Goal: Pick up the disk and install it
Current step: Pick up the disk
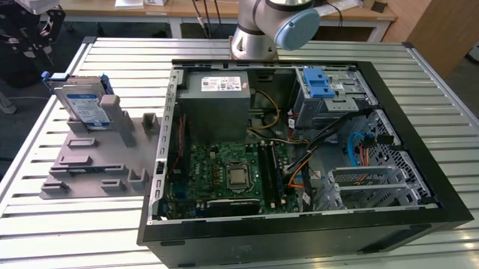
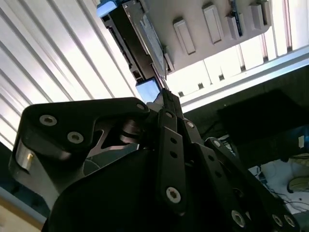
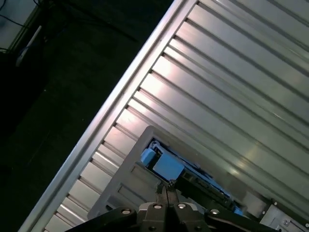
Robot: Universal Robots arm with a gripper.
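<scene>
while the disk (image 1: 81, 103) stands on edge in a grey holder (image 1: 90, 162) near the table's (image 1: 150, 50) far corner at the exterior view's left, the gripper (image 3: 165, 189) hangs close by its blue frame (image 3: 167, 166), fingertips (image 3: 161, 195) pressed together, grasping nothing.

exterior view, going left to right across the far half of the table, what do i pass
disk → grey power supply box → blue latch on the drive cage

Robotics lab: slatted bench (image 1: 82, 232), opened computer (image 1: 284, 238)
</scene>
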